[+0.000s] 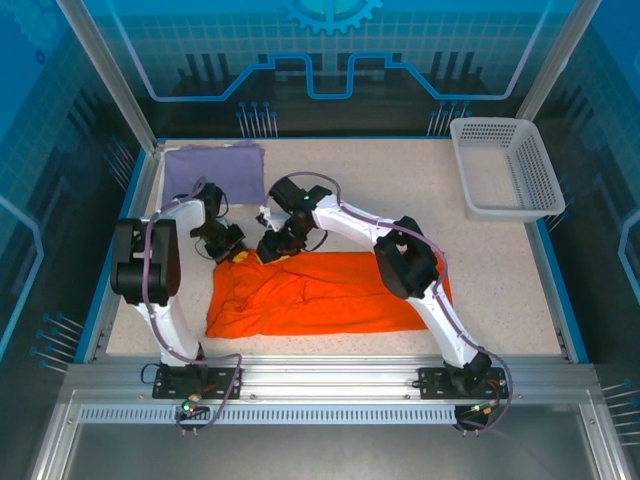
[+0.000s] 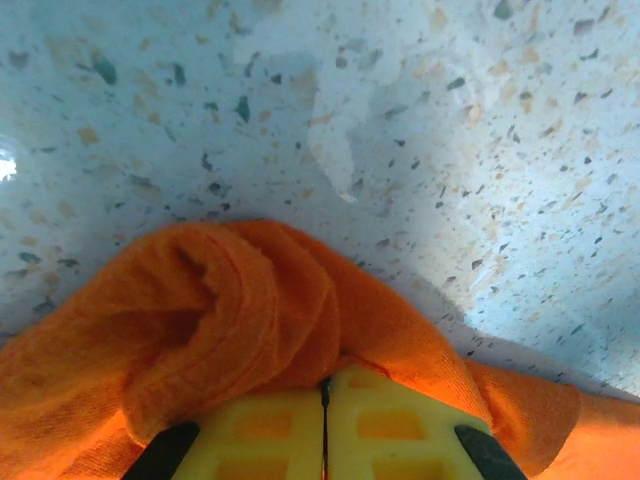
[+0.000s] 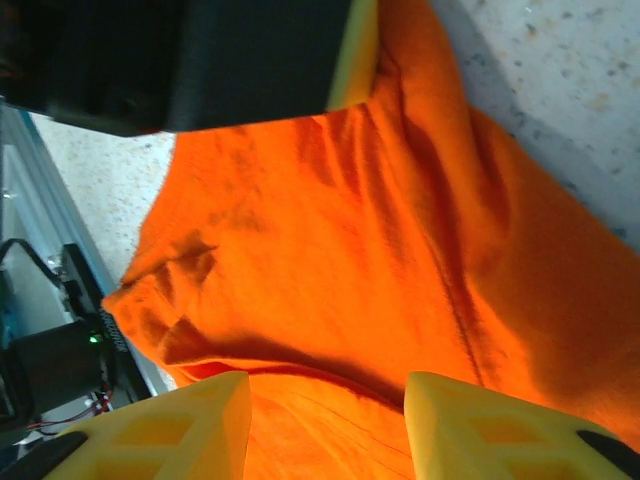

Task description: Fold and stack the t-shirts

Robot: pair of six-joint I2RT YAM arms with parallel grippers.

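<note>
Left fingers [image 2: 270, 430] clamped on the orange t-shirt [image 1: 320, 295] at its far edge; right fingers [image 3: 190, 420] apart astride it; next, I reckon, right pinches, both fold.

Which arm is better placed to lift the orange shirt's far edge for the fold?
Left. The left pincer is shut on the far edge of the orange t-shirt. The right pincer stands open over the cloth, apparently gripping nothing.

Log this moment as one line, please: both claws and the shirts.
left claw: shut on orange t-shirt, far-left corner | right claw: open over same shirt | lavender t-shirt: neat rectangle, far left
</note>
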